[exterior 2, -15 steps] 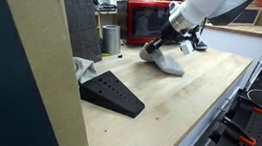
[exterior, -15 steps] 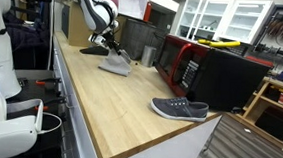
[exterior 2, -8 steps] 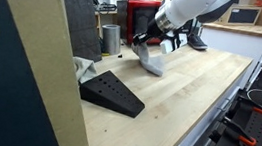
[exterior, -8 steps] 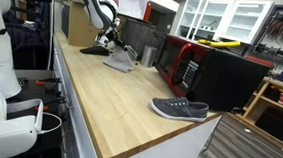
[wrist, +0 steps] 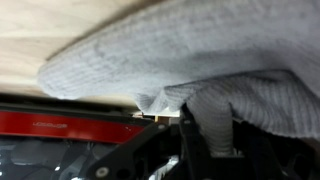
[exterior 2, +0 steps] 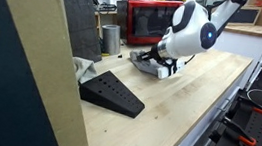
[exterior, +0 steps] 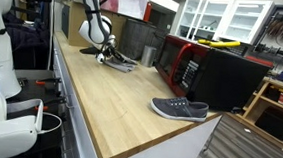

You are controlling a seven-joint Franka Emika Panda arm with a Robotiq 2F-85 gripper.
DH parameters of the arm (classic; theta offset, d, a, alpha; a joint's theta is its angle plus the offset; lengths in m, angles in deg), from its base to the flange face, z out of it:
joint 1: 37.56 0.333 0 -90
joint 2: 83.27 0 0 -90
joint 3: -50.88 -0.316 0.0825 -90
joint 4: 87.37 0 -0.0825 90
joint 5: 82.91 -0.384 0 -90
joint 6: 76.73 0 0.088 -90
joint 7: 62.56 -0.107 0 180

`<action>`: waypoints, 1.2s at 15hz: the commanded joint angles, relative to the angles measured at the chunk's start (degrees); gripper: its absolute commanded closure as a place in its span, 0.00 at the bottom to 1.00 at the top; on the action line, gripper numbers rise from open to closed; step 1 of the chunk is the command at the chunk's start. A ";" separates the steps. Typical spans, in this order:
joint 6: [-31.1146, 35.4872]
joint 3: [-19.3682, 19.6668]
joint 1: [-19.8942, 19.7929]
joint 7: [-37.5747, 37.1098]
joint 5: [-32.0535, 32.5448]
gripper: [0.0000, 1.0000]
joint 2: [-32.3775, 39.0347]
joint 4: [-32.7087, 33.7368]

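**Item:** limp grey cloth

**In an exterior view:** the grey cloth (exterior: 121, 63) was at the far end of the wooden counter (exterior: 104, 112), to the left of the red microwave (exterior: 187, 64). The gripper (exterior: 105, 54) was low at one end of the cloth, in contact with it. A shoe (exterior: 179, 109) lay well apart, by the counter's near corner.

**In an exterior view:** the cloth (exterior 2: 156, 67) sat under the white wrist, with the gripper (exterior 2: 156, 57) down on it. It could not be told whether the cloth rested fully on the boards. A black wedge (exterior 2: 114, 92) lay near, and a metal cup (exterior 2: 110, 37) stood behind.

**Wrist view:** grey knit (wrist: 200, 55) filled most of the frame. A fold of it was bunched at the gripper (wrist: 168, 112), and the claw was clamped onto the fabric edge of the cloth.

**Handling, as judged:**
- Weight: light.
- Cloth: soft and yielding, likely to crumple and sag under a pinch.
- Sole: stiffer, and less slippery on wood.
- Fragility: not fragile.
- Best purchase: a fold, where the cloth is doubled and firmer. A hold on the loose knit alone would probably let the cloth swing
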 commanded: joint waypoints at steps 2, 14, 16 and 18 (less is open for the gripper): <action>-11.42 -14.54 -9.79 -3.62 -2.05 0.96 1.25 -0.27; -29.98 -61.64 -55.18 -3.18 2.17 0.53 23.71 -17.21; -28.13 -62.92 -60.44 -3.18 1.94 0.37 25.66 -20.89; -26.53 -64.04 -65.14 -3.18 2.36 0.22 27.30 -23.30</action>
